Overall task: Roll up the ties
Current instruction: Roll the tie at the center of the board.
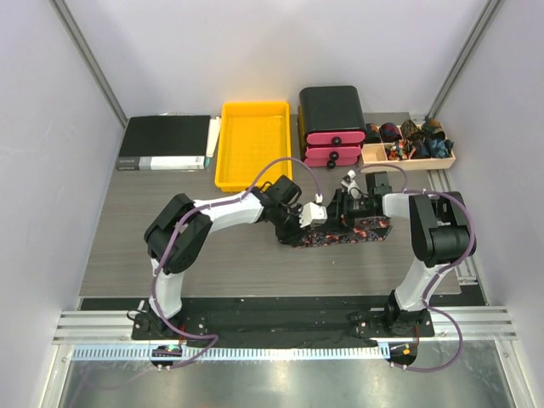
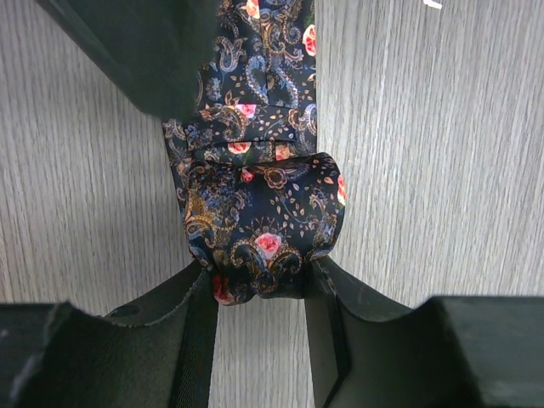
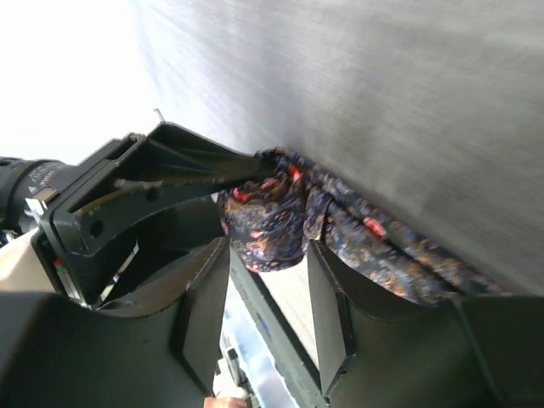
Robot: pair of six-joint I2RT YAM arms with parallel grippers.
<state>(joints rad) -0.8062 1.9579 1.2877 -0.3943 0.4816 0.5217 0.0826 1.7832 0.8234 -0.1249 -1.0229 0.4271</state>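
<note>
A dark tie point(image 1: 361, 229) with red and orange specks lies across the table, its left end wound into a small roll point(image 2: 259, 225). My left gripper point(image 2: 259, 289) is shut on that roll, one finger pressing each side of it. The unrolled part point(image 2: 263, 68) runs away from it over the wood. My right gripper point(image 3: 265, 251) faces the roll point(image 3: 263, 221) from the other side, open, with the roll at its fingertips and a gap beside its left finger point(image 3: 204, 289). In the top view the left gripper point(image 1: 313, 217) and the right gripper point(image 1: 340, 208) meet over the tie's left half.
A yellow tray point(image 1: 252, 144) stands behind the grippers. To its right is a black box with pink drawers point(image 1: 332, 123). A wooden tray point(image 1: 408, 157) at the back right holds several rolled ties. A black binder point(image 1: 166, 142) lies at the back left.
</note>
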